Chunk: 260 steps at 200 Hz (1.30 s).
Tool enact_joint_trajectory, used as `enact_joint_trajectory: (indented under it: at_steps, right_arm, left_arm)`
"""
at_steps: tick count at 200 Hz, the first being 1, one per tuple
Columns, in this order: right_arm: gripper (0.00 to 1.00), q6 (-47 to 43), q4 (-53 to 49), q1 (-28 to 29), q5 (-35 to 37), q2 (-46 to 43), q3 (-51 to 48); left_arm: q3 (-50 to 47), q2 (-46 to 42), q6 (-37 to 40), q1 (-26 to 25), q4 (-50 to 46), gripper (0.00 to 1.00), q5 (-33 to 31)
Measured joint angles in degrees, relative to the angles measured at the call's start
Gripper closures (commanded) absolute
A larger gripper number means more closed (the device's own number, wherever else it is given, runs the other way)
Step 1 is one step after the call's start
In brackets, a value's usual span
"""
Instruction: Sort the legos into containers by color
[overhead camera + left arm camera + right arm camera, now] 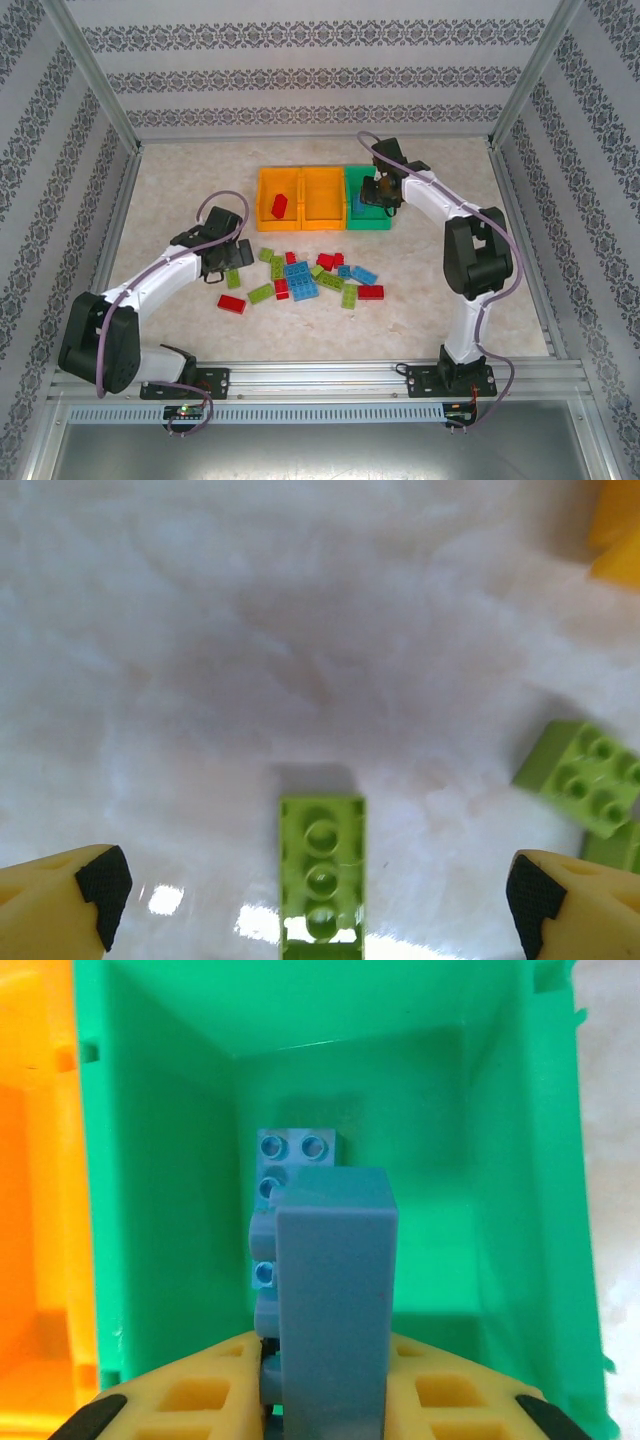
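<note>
Sorting is only just starting. One red brick (279, 205) is lying in the left orange bin (262, 190), and a blue lego (298, 1147), perhaps more than one behind the fingers, is sitting in the green bin (160, 1160). The right gripper (330, 1390) is pinching a blue brick (335, 1270) over that bin. The left gripper (315, 890) is hanging spread wide above a lime brick (322, 865). Most legos (310, 278) are waiting in a loose pile on the pale marbled table (180, 190), inside patterned walls (300, 80) and a metal frame (95, 75).
</note>
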Motion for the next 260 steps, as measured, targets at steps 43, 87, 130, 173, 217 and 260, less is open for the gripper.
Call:
enact_joint_trajectory:
  at_steps: [43,87,130,173,217,260]
  right_arm:
    - [0.66,-0.1,-0.4,0.0,-0.3,2.5,1.3]
    - [0.51,-0.3,-0.4,-0.3,-0.7,3.5,1.6]
    - [0.42,-1.2,-0.3,-0.3,-1.7,3.4,1.7]
    - [0.39,-1.2,0.9,-0.3,-2.6,1.0,-0.7]
    - [0.39,-1.2,1.6,-0.3,-2.6,-5.7,-5.8]
    - [0.38,-1.2,2.6,-0.1,-2.2,-13.3,-14.7]
  left_arm:
    - [-3.6,1.0,-2.6,0.0,-0.4,0.11,4.2]
    - [-3.5,4.8,-3.0,0.0,-0.1,0.19,5.7]
    - [-3.3,8.2,-3.0,0.0,0.9,0.25,6.1]
    - [-2.3,9.5,-3.1,0.1,0.3,0.44,5.1]
    - [-2.0,9.9,-2.9,0.1,1.1,0.67,4.6]
    - [-2.1,8.7,-2.5,0.1,5.2,0.75,6.2]
